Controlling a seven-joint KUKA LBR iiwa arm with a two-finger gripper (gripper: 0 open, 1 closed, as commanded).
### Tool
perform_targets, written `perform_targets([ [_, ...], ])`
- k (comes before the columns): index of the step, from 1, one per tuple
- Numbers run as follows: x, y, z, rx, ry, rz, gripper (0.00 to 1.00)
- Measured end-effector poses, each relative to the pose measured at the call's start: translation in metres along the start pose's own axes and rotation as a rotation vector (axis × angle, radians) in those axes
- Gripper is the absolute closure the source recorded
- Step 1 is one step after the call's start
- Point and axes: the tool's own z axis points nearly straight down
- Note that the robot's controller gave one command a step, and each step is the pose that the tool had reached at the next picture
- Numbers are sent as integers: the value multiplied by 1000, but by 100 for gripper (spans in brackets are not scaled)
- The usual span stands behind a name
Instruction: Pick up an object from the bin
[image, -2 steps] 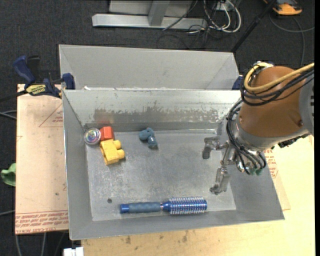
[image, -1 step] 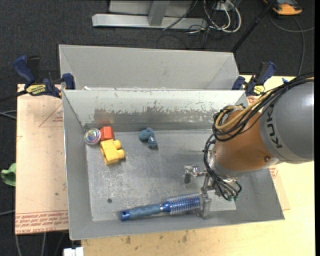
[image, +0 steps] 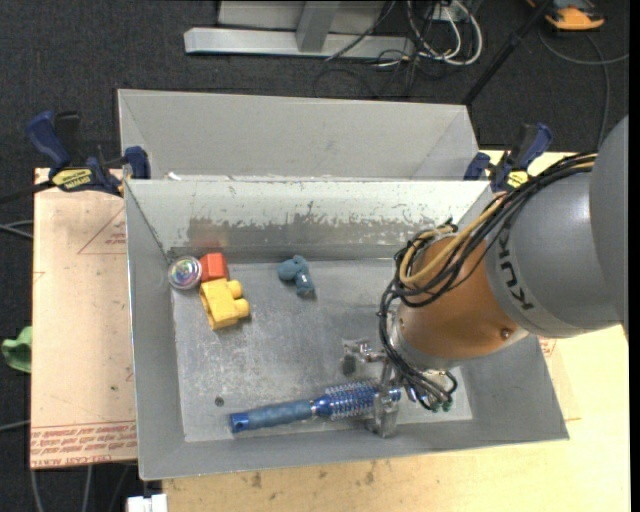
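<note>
End effector (image: 386, 412) sits low at the front right of the bin (image: 290, 345), at the head end of a blue brush (image: 300, 411).
The brush lies flat along the front wall, handle pointing left, bristle head just beside the end effector. Cannot tell its opening or any hold. 4 small things lie at back left: yellow block (image: 224, 303), orange block (image: 214, 267), silver cap (image: 185, 273), teal lump (image: 297, 275).

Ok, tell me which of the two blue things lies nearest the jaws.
The long blue brush along the front of the bin; its bristled end lies beside the jaws, whereas the small blue lump sits by the back wall.
</note>
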Motion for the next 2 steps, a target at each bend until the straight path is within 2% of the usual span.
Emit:
perform_targets([
  [1,5,0,3,-3,18,3,100],
  [2,-31,-23,-174,0,9,69,100],
])
